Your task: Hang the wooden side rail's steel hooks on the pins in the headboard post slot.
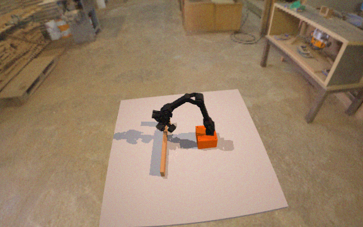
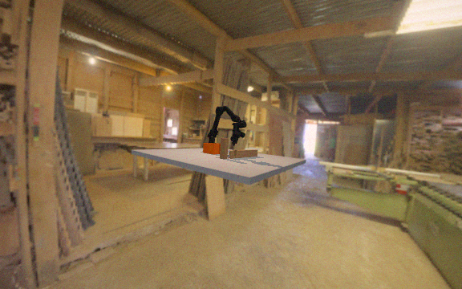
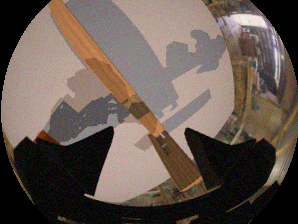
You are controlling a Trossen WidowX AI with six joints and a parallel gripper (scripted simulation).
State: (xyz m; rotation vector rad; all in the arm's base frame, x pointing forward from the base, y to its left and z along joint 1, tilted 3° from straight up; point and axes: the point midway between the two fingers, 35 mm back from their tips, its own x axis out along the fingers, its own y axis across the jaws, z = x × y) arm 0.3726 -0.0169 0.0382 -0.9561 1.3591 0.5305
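Note:
The wooden rail [image 1: 163,157] [image 2: 248,153] [image 3: 107,75] stands on its long edge on the white table [image 1: 232,186] [image 2: 175,157], one end close to the post. The upright headboard post [image 2: 224,148] [image 3: 179,165] is mostly hidden by the gripper in the top view. In the wrist view small light metal pieces show between the rail's end and the post's slot; whether the hooks sit on the pins I cannot tell. My gripper [image 1: 166,128] [image 2: 234,144] [image 3: 150,131] is open and empty, pointing down above the rail's post end.
The arm's orange base block [image 1: 207,142] [image 2: 211,148] stands on the table to the right of the rail in the top view. Shadows of the arm, post and rail fall on the table. The workshop's benches and shelves are beyond the table.

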